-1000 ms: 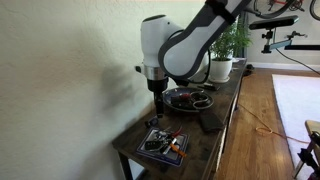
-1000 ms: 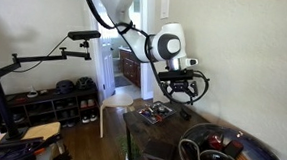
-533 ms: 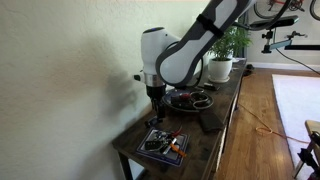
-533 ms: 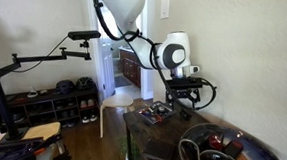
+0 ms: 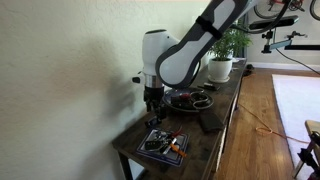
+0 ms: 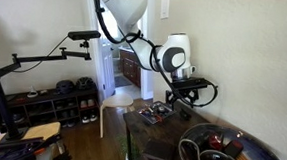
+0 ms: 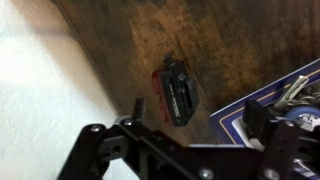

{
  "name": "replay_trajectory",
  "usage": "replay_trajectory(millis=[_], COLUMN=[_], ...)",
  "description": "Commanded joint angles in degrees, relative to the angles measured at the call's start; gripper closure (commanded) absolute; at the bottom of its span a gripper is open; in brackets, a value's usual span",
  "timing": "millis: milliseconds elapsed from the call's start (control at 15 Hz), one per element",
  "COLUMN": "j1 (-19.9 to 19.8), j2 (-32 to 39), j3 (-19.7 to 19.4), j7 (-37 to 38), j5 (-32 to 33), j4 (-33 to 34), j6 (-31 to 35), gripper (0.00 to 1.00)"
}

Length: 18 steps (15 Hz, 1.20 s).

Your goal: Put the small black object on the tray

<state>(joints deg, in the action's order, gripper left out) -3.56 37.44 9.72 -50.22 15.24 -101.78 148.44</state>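
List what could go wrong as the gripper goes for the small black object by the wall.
1. The small black object lies close to the wall; a finger of the open gripper might scrape that wall.
2. The blue-edged tray sits right beside the object, so the other finger may catch its edge.

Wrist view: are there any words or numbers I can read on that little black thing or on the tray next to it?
No text can be read in any view.
The small black object: a dark face with a red edge, with white lettering too blurred to read.
The blue-edged tray: only small items on it, no words to read.
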Motion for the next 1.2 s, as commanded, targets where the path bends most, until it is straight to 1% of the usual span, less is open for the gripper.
replay_trajectory(millis=[0,200,533,667,867,1133], j1=[-2.1,-2.3,-2.1,-2.0,-1.9,-1.9], j2=[1.3,2.7,4.7,5.2,5.6,4.8], j3=[1.5,1.3,1.1,1.1,0.9,0.6], j7=[-8.2,-12.6,-16.7,-17.8,-18.8,-18.4], j5=[-1.3,-1.8,-2.8,-2.9,-3.2,-3.9], j4=[0.7,1.8,4.1,4.8,5.7,4.8], j6=[0.9,0.1,-0.4,-0.6,-0.8,-0.6], gripper=[0.0,0.0,0.0,0.26,0.47,0.74])
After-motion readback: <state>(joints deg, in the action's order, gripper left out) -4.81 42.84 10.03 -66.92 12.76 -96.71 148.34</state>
